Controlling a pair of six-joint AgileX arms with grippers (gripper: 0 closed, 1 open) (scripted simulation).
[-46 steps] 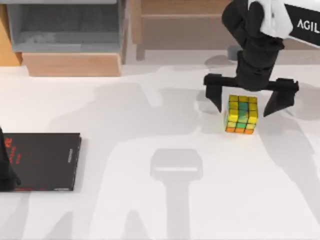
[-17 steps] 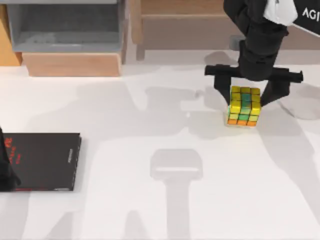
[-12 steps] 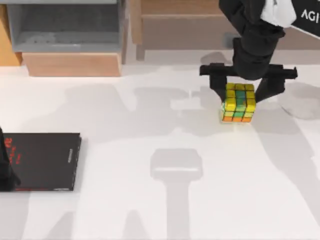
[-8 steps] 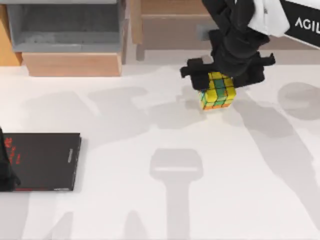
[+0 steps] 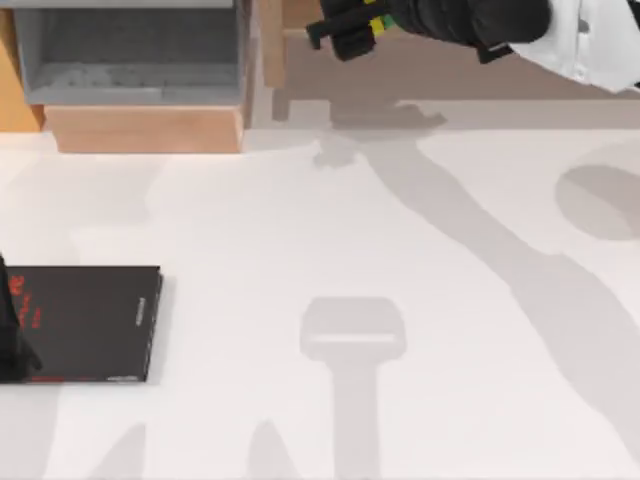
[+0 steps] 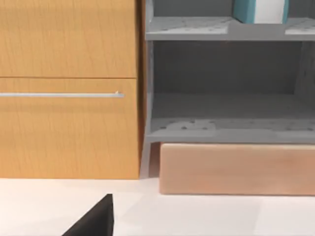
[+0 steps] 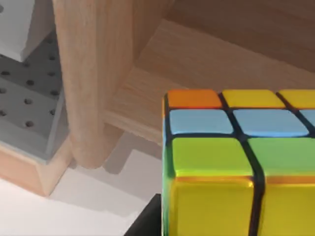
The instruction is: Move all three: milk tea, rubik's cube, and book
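Since half a second ago my right end effector [image 5: 350, 25] has carried the rubik's cube [image 7: 241, 162], pinched between its fingers, off the table [image 5: 400, 300] toward the wooden shelf [image 7: 197, 64] directly ahead, while my left end effector [image 5: 12, 340] idles at the table's left edge, fingers unreadable.
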